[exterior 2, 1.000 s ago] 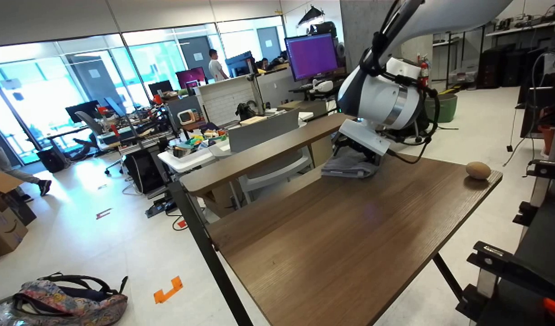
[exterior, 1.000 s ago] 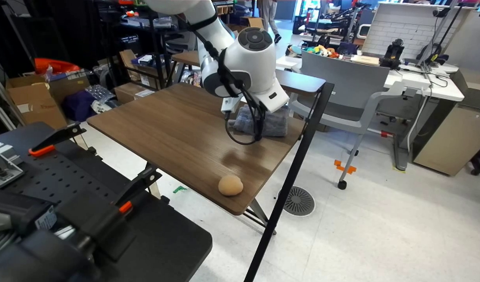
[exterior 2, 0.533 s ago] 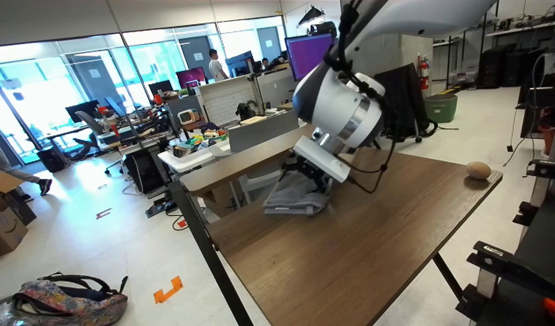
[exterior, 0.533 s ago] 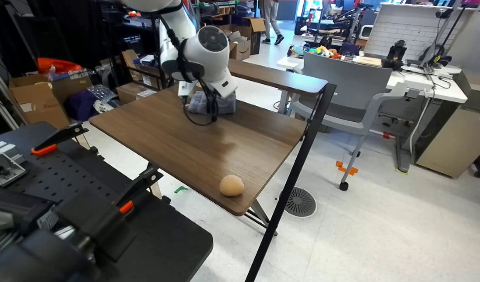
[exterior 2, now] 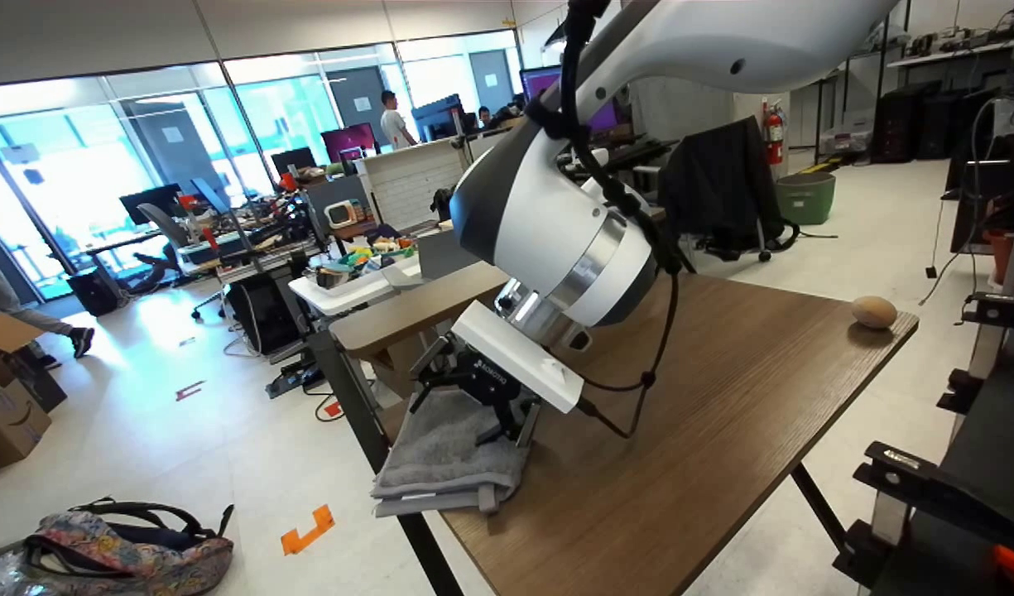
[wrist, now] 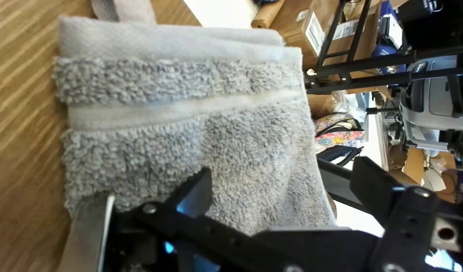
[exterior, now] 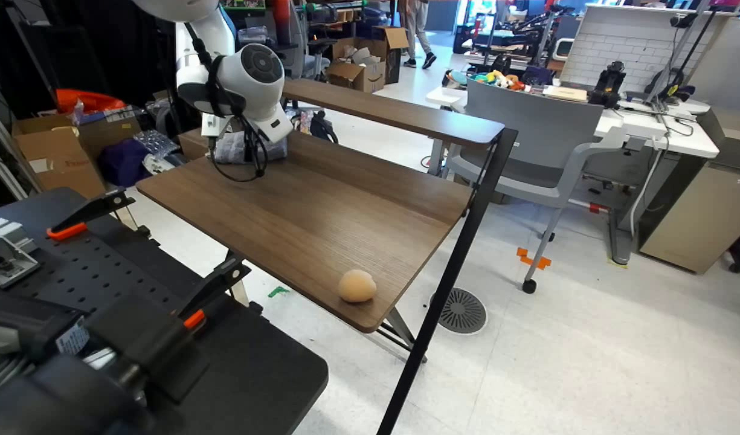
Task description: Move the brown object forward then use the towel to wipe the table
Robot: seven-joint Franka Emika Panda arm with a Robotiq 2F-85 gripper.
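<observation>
Open tabletop between towel and brown object; shelf alongside

Lab with robot arm, monitors

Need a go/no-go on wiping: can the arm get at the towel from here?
Looks like yes. The gripper is right by the towel, fingers spread, one over it and the other past its edge in the wrist view. Nothing appears to block them, though contact is unclear.
</observation>
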